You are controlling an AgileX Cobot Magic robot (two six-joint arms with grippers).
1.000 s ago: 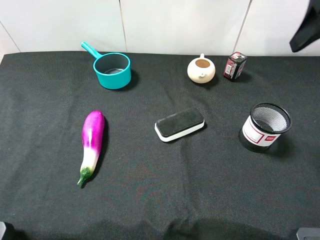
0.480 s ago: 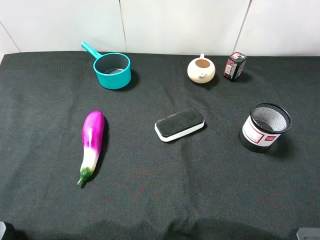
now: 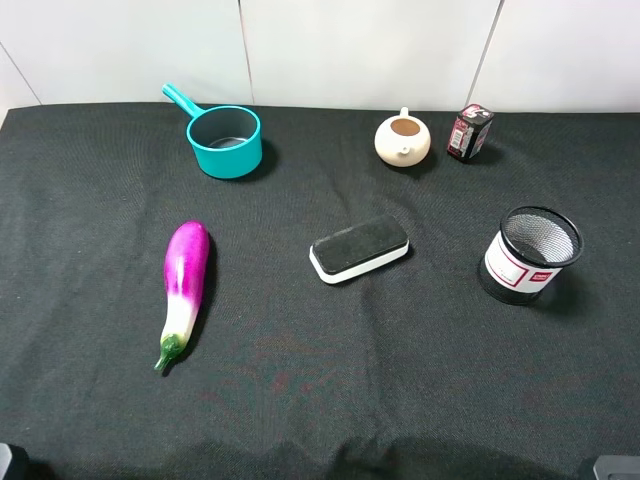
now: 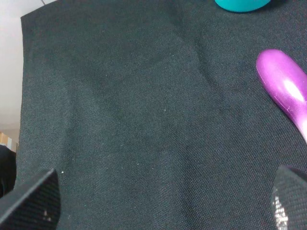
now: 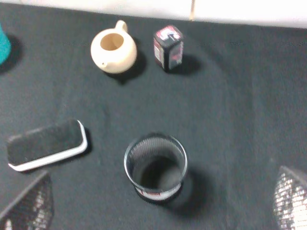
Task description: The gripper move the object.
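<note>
The object, a small upright red-and-black box (image 3: pixel 470 131) with a whitish top, stands at the back right of the black cloth, just right of a cream teapot (image 3: pixel 403 140). It also shows in the right wrist view (image 5: pixel 168 47), standing free and untouched. My right gripper (image 5: pixel 158 201) is open, its fingertips (image 5: pixel 26 203) wide apart at the picture's corners, well short of the box and above the mesh cup. My left gripper (image 4: pixel 160 203) is open and empty over bare cloth near the eggplant. Neither claw shows in the exterior view.
A black mesh cup (image 3: pixel 530 256) stands at the right, in front of the box. A black-and-white eraser (image 3: pixel 359 248) lies mid-table. A purple eggplant (image 3: pixel 184 285) lies at the left, and a teal saucepan (image 3: pixel 224 138) stands at the back left. A white wall runs behind the cloth.
A black arm part that showed at the exterior view's upper right corner one second ago has left the view. The objects on the cloth have not moved.
</note>
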